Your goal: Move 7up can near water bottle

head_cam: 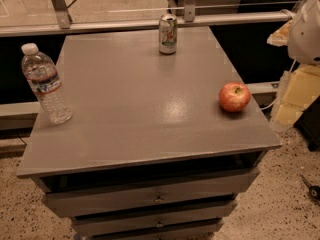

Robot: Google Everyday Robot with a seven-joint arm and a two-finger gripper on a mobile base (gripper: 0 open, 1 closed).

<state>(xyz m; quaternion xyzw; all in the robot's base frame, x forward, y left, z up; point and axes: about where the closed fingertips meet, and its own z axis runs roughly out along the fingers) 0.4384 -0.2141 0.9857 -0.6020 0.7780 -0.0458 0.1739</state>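
The task looks to be at its very start: the 7up can (pixel 168 33) stands upright at the far edge of the grey cabinet top (pixel 145 119), roughly at the middle of that edge, well apart from the water bottle (pixel 46 84), which stands upright near the left edge. The gripper (pixel 292 99) hangs off the cabinet's right side, beyond a red apple (pixel 234 97) sitting near that edge, and holds nothing that can be seen (it is open, though partly cut off by the picture's border). The step in hand appears to be the approach. The next move likely calls for reaching across to the far edge, passing clear of the apple, and closing around the can's body before carrying it left toward the bottle.
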